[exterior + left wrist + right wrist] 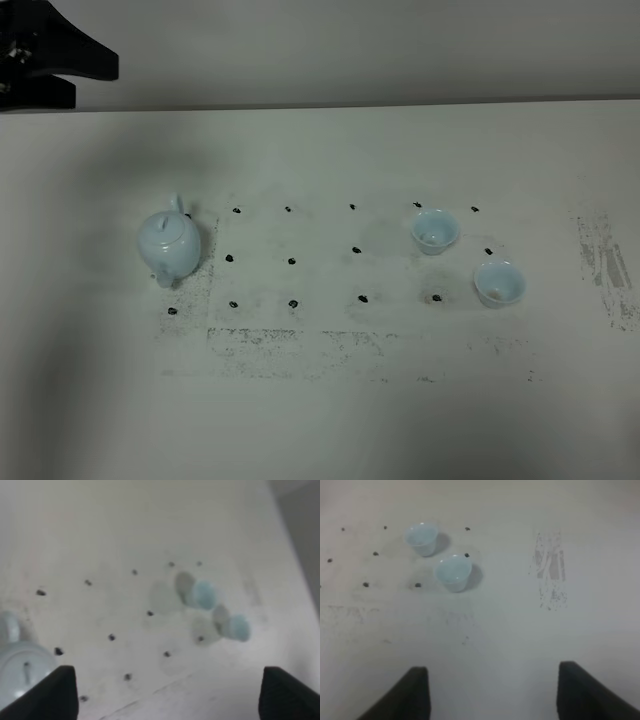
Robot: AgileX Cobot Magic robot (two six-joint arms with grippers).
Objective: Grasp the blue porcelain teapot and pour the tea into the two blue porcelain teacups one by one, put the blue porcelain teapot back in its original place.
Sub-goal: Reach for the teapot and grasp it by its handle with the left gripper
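The blue porcelain teapot (170, 245) stands upright on the left of the white table, with its lid on. It shows at the edge of the left wrist view (20, 670). The two blue porcelain teacups (435, 230) (499, 283) stand upright on the right, close together. They show blurred in the left wrist view (202, 594) (235, 627) and sharp in the right wrist view (421, 537) (452, 571). My left gripper (167, 672) is open and empty, high above the table beside the teapot. My right gripper (493, 669) is open and empty, well short of the cups.
A grid of small black dots (292, 261) marks the table between teapot and cups. Grey scuff marks (605, 260) lie at the far right and a smudged patch (300, 350) lies near the front. A black arm part (50, 55) shows at the top left.
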